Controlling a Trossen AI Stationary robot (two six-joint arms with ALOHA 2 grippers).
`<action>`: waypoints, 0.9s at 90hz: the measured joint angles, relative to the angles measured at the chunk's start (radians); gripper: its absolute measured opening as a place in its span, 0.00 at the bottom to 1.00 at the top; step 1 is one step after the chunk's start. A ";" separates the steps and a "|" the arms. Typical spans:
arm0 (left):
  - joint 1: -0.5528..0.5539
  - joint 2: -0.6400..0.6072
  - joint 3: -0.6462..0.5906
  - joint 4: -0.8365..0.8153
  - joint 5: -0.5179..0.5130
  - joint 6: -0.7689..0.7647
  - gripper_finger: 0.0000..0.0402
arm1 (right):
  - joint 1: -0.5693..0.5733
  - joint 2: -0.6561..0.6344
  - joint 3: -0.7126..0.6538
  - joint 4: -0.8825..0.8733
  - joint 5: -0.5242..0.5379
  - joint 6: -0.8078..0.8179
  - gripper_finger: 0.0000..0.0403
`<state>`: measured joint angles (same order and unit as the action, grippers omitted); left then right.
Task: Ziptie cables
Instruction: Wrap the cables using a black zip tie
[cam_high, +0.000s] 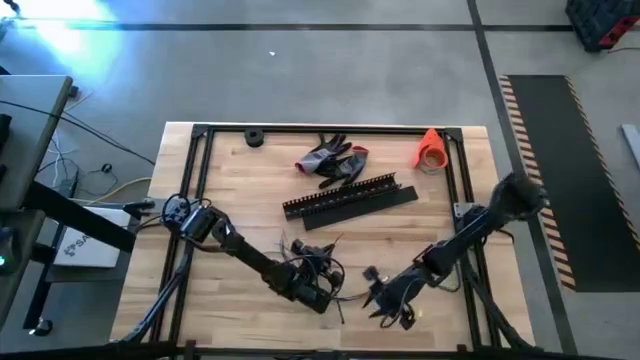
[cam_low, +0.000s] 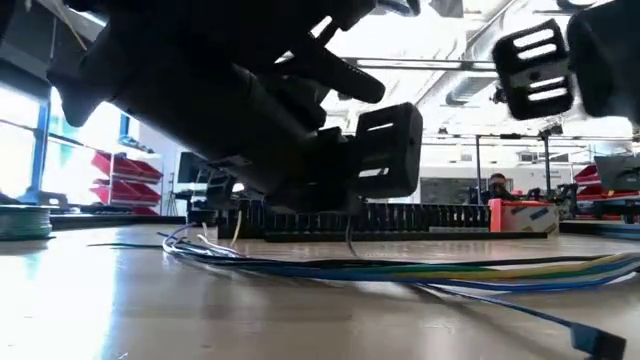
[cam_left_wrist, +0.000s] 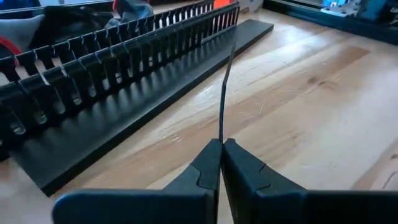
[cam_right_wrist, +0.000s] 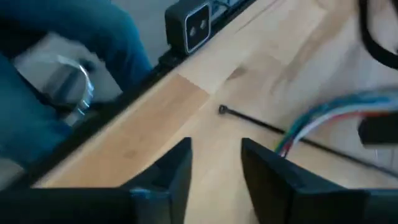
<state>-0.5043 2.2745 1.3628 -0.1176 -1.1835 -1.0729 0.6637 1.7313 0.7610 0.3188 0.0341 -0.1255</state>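
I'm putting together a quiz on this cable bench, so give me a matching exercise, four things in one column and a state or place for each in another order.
Things:
1. left gripper
2. right gripper
3. cables
4. slotted strips

States or places:
A. lying loose on the table near the front
B. open, empty, above the wood
C. lying across the middle of the table
D. shut on a thin black zip tie

Pairs: 1-D, 2-B, 3-A, 4-C

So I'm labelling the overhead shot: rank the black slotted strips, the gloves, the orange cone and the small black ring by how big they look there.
1. Black slotted strips
2. Gloves
3. Orange cone
4. Small black ring
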 joint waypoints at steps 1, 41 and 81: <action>-0.001 0.000 0.000 0.000 0.000 0.000 0.00 | 0.001 0.012 0.010 0.000 0.007 -0.014 0.37; -0.012 -0.004 0.001 -0.095 0.000 -0.132 0.00 | 0.008 0.297 0.366 -0.322 0.278 -0.423 0.48; -0.031 -0.004 0.001 -0.149 -0.037 -0.235 0.00 | 0.009 0.318 0.364 -0.141 0.379 -0.376 0.40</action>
<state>-0.5352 2.2707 1.3636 -0.2666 -1.2203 -1.3079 0.6727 2.0496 1.1248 0.1774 0.4126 -0.5012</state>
